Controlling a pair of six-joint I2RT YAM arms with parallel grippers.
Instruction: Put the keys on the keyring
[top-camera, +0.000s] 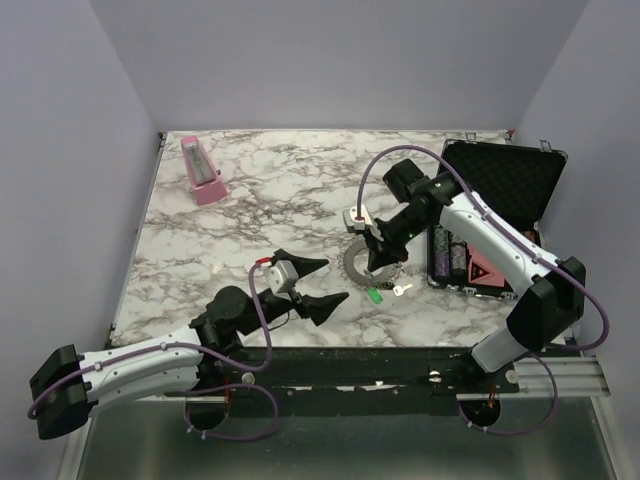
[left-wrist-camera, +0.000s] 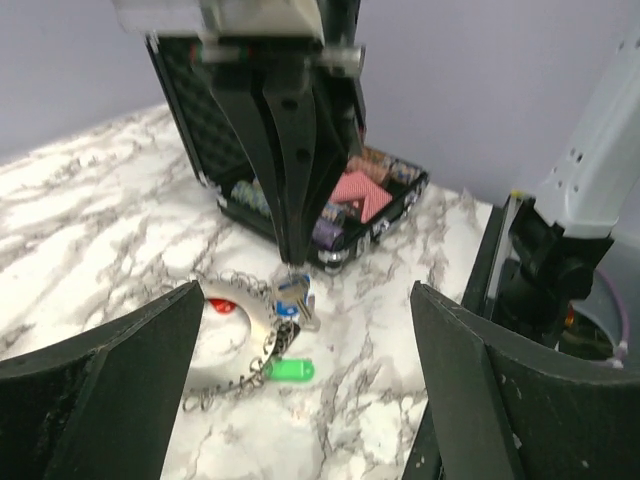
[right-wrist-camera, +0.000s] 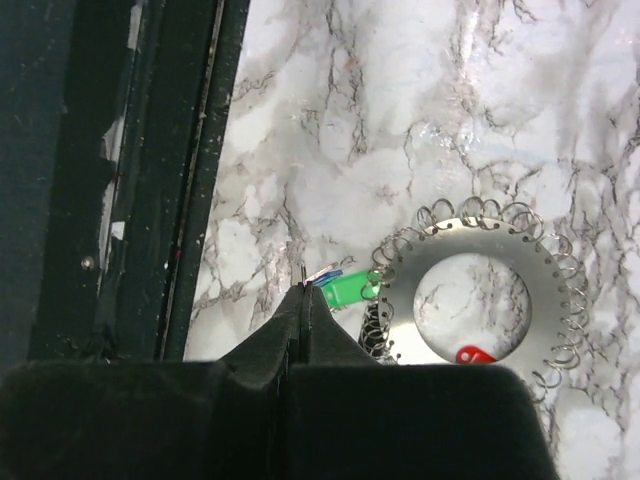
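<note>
A marble-patterned tabletop (top-camera: 270, 200) seen from above, with two robot arms reaching in from its near edge. The keyring (right-wrist-camera: 470, 235), a flat grey toothed ring edged with small wire loops, lies flat, right of the middle and towards the near edge, just left of an open black case (top-camera: 500, 180) at the right edge.

The right hand (right-wrist-camera: 303, 288) points steeply down at the near rim of the keyring. Its fingers are pressed together on a tiny blue key (left-wrist-camera: 293, 292), pinched at the very tips, probably so that the key's end stays free to be fed into a loop on the rim.

A green key (right-wrist-camera: 348, 290) lies at the ring's rim beside those fingertips; whether it is hooked on cannot be told. A red key (right-wrist-camera: 472, 354) shows within the ring's hole.

The left hand (top-camera: 337, 278) hangs near the ring's left side with its fingers spread wide and nothing between them, apparently clear of the work and ready to steady the ring. A pink wedge-shaped object (top-camera: 203, 172) stands at the far left corner.
</note>
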